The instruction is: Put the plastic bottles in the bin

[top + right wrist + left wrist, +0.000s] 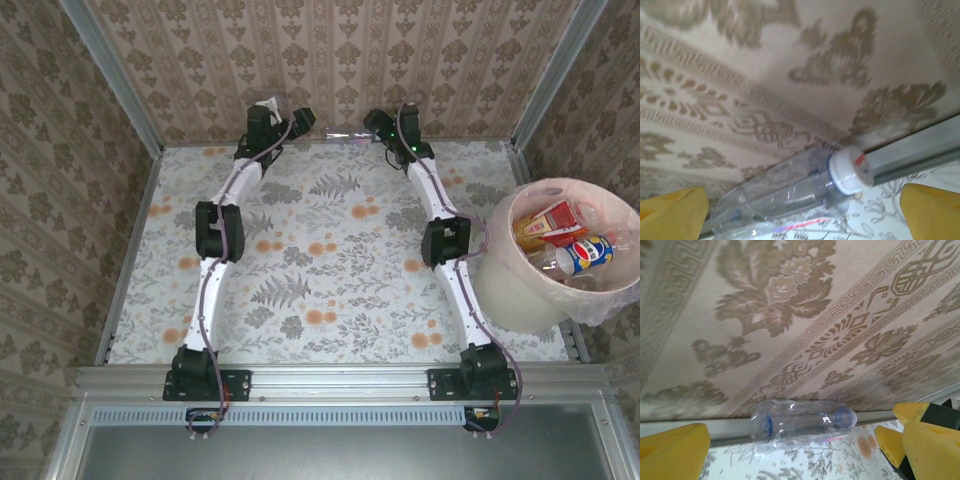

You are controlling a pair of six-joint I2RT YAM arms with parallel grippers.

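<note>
A clear, crumpled plastic bottle (343, 137) lies on its side at the far edge of the table, against the rail under the back wall. In the left wrist view this bottle (802, 422) shows a blue ring at its right end. In the right wrist view the bottle (785, 195) shows its white cap (852, 170). My left gripper (290, 125) (805, 452) and right gripper (385, 125) (802, 215) flank it from either side, both open, yellow pads apart and holding nothing. The pinkish bin (510, 300) at the right holds several bottles (585, 253).
The patterned back wall stands right behind the bottle, with a grey metal rail (700, 432) along its foot. The bin's clear bag liner (600, 305) hangs over its rim. Both arms stretch across the floral tabletop (330, 280).
</note>
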